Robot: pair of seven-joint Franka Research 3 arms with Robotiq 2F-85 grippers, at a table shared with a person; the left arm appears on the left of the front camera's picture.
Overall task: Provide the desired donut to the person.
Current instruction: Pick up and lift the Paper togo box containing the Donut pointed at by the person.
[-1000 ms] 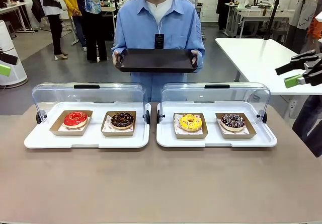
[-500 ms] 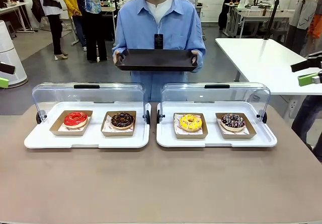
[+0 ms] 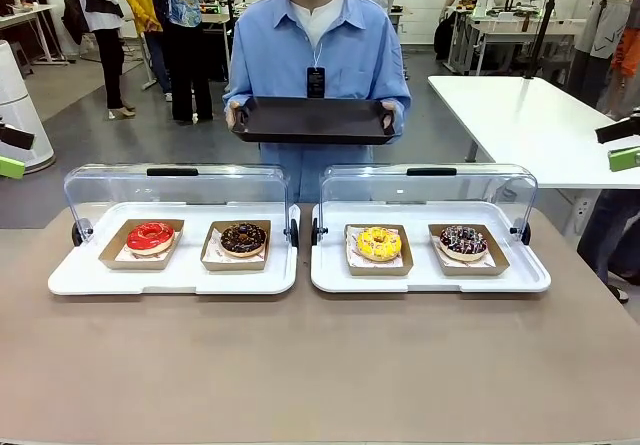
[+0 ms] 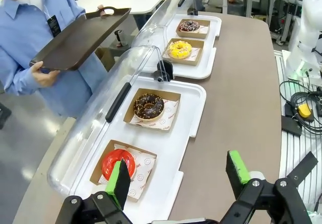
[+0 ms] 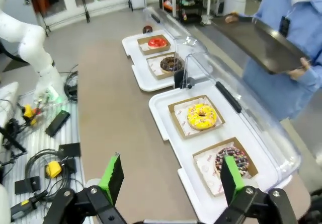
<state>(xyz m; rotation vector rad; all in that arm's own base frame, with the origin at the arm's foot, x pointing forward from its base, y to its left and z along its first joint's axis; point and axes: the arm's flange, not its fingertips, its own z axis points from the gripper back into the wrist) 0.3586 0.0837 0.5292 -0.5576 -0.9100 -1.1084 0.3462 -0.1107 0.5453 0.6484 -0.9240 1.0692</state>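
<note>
Four donuts sit in brown paper trays: a red donut, a chocolate donut, a yellow donut and a dark sprinkled donut. Across the table the person holds a dark serving tray with both hands and points at no donut. My left gripper hangs open at the picture's far left, clear of the table. At the far right edge my right gripper is open too. In the wrist views the left gripper and the right gripper hold nothing.
The donuts lie in two white display trays, left and right, whose clear lids stand raised at the back. A white side table is at the far right. Bystanders stand behind. The near half of the brown table is bare.
My right gripper has drawn back toward the right edge of the picture. The left gripper has dropped slightly at the left edge. The person and donuts have stayed put.
</note>
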